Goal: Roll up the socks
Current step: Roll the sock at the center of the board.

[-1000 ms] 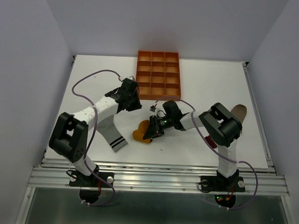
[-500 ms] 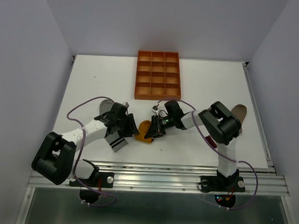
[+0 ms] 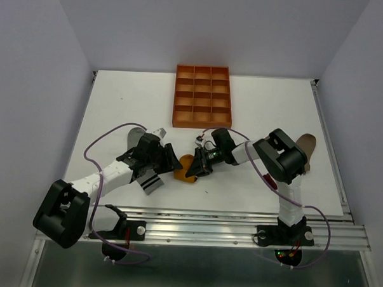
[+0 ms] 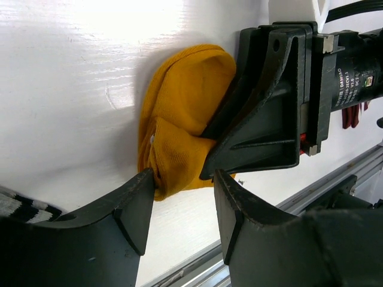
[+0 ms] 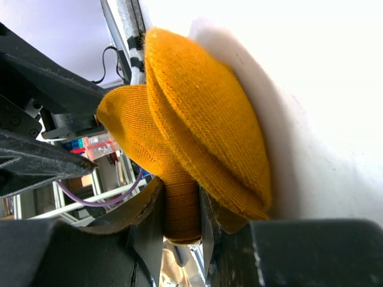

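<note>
Socks number four by our count: the mustard sock (image 3: 181, 171) lies bunched mid-bench (image 3: 269, 102), a fold pinched between the right fingers (image 5: 146, 230), the left fingers (image 4: 134, 209) spread just beside it. We see only the toe and striped cuff of the grey sock (image 3: 151, 183) under the left arm (image 3: 111, 172), and the brown sock (image 3: 307, 147) is half hidden behind the right arm (image 3: 281, 159); one orange tray (image 3: 202, 124) sits beyond.

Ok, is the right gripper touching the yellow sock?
Touching. The right wrist view shows the right gripper clamped on a fold of the yellow sock.
</note>
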{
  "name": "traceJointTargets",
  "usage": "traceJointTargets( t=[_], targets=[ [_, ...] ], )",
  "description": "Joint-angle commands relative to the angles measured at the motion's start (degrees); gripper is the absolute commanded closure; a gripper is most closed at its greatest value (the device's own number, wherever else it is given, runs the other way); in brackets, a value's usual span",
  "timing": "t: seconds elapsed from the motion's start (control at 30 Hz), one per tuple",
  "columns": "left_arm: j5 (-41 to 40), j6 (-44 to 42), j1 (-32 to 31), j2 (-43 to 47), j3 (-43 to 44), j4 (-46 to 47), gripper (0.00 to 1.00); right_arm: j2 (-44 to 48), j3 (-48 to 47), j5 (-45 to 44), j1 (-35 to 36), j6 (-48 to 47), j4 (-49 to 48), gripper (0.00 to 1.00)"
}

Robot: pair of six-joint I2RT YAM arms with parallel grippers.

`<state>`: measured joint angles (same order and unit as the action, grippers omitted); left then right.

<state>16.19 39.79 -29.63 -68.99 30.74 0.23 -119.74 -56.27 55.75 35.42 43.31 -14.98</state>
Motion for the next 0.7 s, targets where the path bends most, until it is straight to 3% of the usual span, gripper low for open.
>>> traceJointTargets(
  t=[0.0,0.67],
  targets=[
    [-1.60,-1.56,-0.69,0.44,-0.68,1.26,0.45,-5.24,3.10,-12.51,-1.75,-3.06,10.06,0.99],
    [-5.11,-1.91,-4.47,-8.26,1.34,1.53,0.49,-4.88,3.54,-13.03,-2.28,-3.14,9.97,0.99]
  ],
)
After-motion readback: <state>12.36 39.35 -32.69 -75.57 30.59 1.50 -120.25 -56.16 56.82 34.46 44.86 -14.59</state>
